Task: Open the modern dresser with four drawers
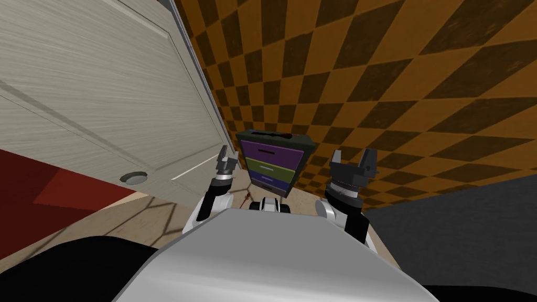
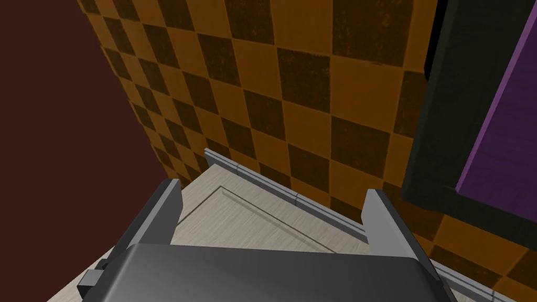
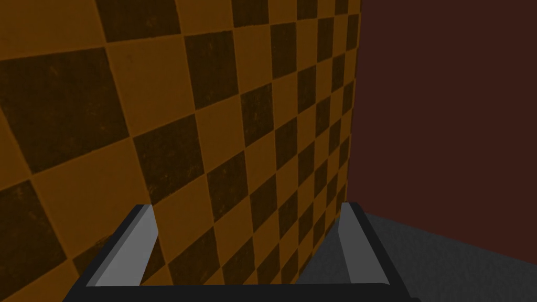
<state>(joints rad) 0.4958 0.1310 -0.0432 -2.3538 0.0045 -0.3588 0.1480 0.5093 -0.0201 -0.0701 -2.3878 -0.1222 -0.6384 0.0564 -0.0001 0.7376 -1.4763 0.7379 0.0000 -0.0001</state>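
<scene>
Left gripper (image 1: 226, 159) and right gripper (image 1: 352, 160) flank the dresser (image 1: 274, 162), both spread, touching nothing; left wrist view catches its purple drawer (image 2: 503, 131), head view adds the green drawer (image 1: 272, 169) beneath

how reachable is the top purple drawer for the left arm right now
Probably yes: nothing stands between the left arm and the purple drawer, but its open jaws point past the dresser at the wall.

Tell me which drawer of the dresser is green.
The second drawer from the top of the dresser: it is olive green, with a purple drawer above and a blue one below.
</scene>
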